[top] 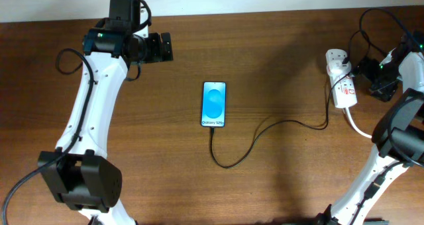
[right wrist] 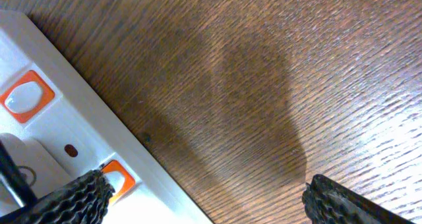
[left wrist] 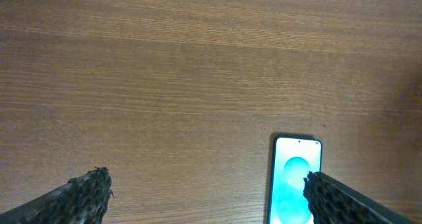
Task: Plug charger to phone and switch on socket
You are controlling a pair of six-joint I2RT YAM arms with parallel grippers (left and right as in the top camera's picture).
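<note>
Charger (top: pixel 285 122) status, left to right. Left gripper (top: pixel 167 47) hangs over bare table (top: pixel 278 53), up-left of the phone (top: pixel 213 104). Its jaws are spread wide and hold nothing. Its wrist view catches just the phone's top end beside one finger.

Phone lies flat mid-table, screen lit blue, text end toward the robot. The charger meets that end, loops down, then runs right and up to the socket (top: pixel 342 83) at far right. Tip looks seated, can't confirm from here.

Cable is thin, limp and light: grab it mid-run and it probably just flops. If reseating, pinch the stiff plug tip close to the phone. Phone is slick and light and will likely skate on the wood under a push, so brace its long edges.

Right gripper (right wrist: pixel 208 197) hovers just beside the socket, jaws fully apart, empty, with the orange switches (right wrist: pixel 26 95) near one finger. Switch position: can't tell. Strip looks like light plastic and may shift, so press the rocker straight down.
</note>
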